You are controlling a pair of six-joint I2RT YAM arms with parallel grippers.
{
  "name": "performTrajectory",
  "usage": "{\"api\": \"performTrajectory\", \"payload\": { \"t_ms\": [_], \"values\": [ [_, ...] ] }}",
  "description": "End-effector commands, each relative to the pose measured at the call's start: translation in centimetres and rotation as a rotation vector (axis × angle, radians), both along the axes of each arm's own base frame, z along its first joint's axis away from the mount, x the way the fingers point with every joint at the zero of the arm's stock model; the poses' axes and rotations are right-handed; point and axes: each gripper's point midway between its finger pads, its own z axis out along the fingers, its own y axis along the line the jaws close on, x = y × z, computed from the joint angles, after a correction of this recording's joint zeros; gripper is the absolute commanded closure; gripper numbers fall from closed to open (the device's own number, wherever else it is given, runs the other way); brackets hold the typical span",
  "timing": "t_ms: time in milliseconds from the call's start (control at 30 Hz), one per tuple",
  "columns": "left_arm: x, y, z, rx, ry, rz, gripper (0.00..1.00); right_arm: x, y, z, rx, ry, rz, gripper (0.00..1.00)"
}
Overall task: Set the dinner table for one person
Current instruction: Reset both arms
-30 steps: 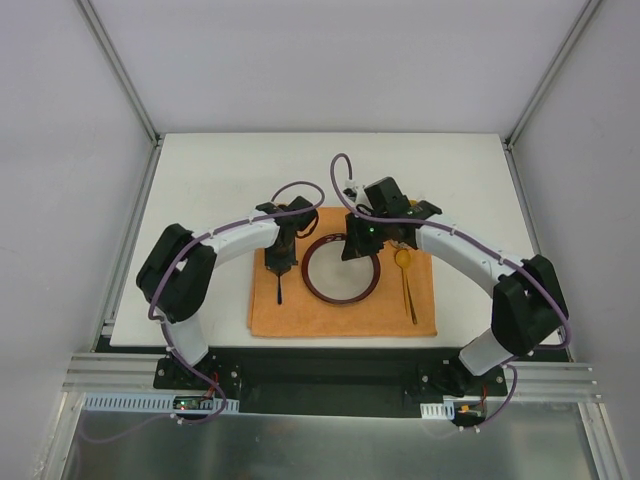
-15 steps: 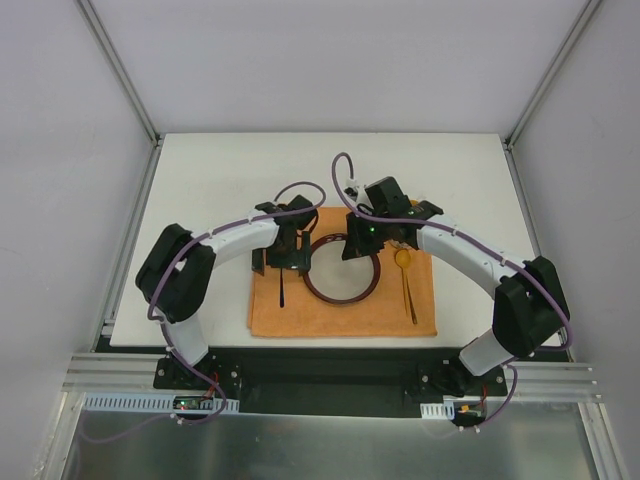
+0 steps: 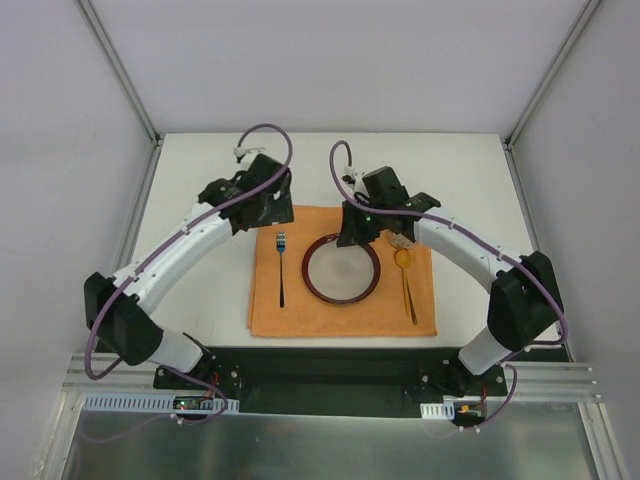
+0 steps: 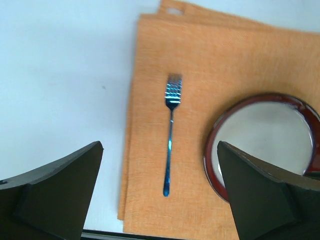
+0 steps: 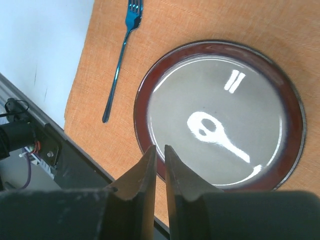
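The dinner table lies in front of both arm bases. Its long axis runs left to right and its short sides point away toward the far wall. An orange placemat sits squarely at the middle of the near edge, well clear of all four corners.

The left gripper hangs over the mat's far-left corner with its jaws spread wide and nothing in them. The right gripper is closed to a slit, its tips over the plate's rim on the far side. They do not nip that rim.

The plate rests in the middle of the mat. The spoon lies on the side toward the table's right edge. The fork lies on the side toward the left edge, apart from the plate, its tines toward the far edge and its handle toward the near edge.

The setting looks nearly complete, so the step in hand is likely drawing the arms back. It would go best with the right gripper kept clear of the rim, so that neither plate nor cloth gets dragged, leaving the plate midway between the fork and spoon.
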Motion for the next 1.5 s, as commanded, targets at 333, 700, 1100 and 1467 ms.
{"api": "performTrajectory", "payload": {
  "t_ms": [333,700,1100,1467],
  "values": [
    [-4.8,9.5,-0.9,-0.051,-0.044,0.348,0.01,2.4,-14.3,5.7,-0.105,-0.143,-0.358,0.85],
    [-6.5,11.1,2.8,-0.128,-0.2,0.366,0.01,4.3,-20.1,7.1,0.037,-0.176,-0.665,0.52],
    [-4.7,10.7,5.2,-0.083,-0.222,0.319,0.01,6.9,-28.7,12.2,-0.012,-0.34,-1.018,0.0],
    [-2.5,10.3,7.1,-0.008,-0.235,0.265,0.01,10.5,-30.1,12.9,0.179,-0.298,-1.072,0.0]
  ]
}}
